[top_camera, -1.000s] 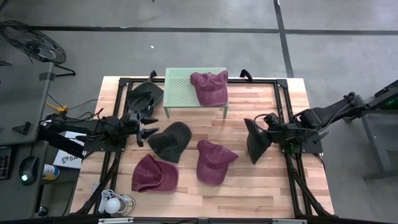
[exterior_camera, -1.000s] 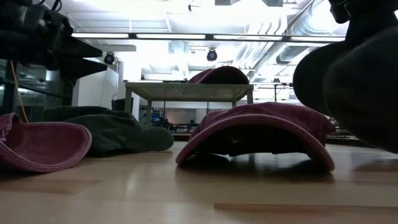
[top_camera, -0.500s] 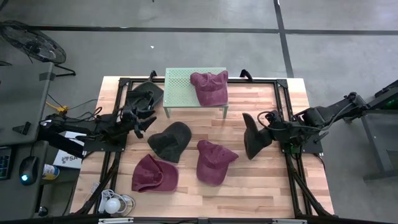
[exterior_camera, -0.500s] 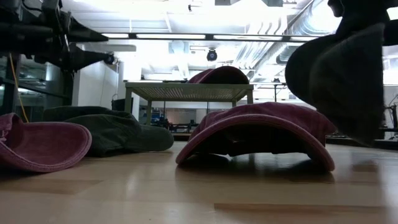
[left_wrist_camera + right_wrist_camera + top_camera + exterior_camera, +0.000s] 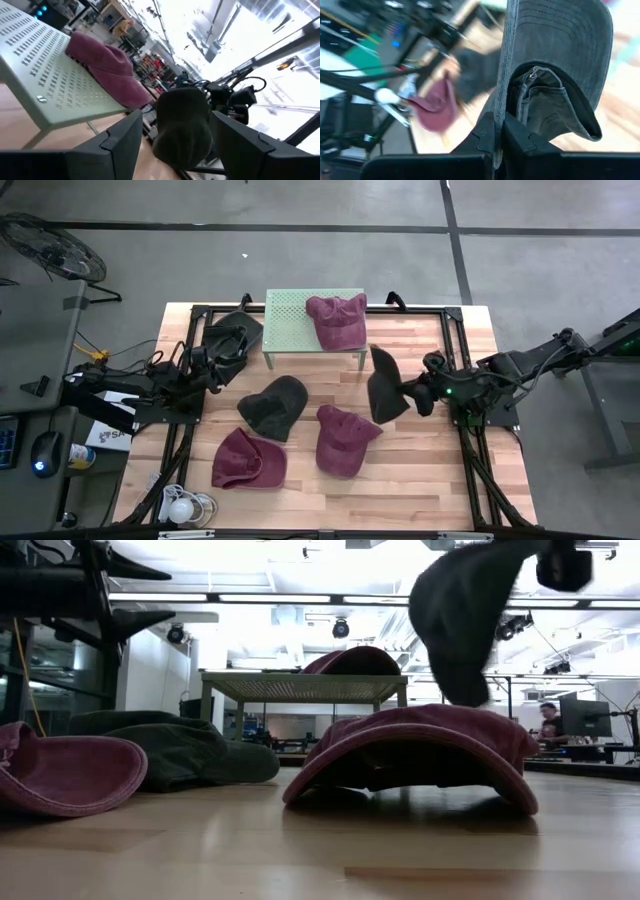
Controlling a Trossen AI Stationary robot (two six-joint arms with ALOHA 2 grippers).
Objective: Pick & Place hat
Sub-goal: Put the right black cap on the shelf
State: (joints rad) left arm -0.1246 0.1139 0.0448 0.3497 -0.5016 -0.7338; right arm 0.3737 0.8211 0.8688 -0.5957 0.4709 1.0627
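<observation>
- At the near edge of the desk (image 5: 420, 480), a maroon cap (image 5: 248, 459) lies on the left, with a second maroon cap (image 5: 344, 439) beside it.
- Mid-desk, a dark grey cap (image 5: 273, 403) rests flat.
- The right end effector (image 5: 418, 398) is clenched on a dark cap (image 5: 383, 384), holding it in the air just right of the green perforated stand (image 5: 300, 321).
- The left end effector (image 5: 215, 362) hangs released, nothing between its fingers, near another dark cap (image 5: 233, 333).
- A third maroon cap (image 5: 337, 320) sits on the stand.

Overhead, table-level (shared hats), wrist-mounted
</observation>
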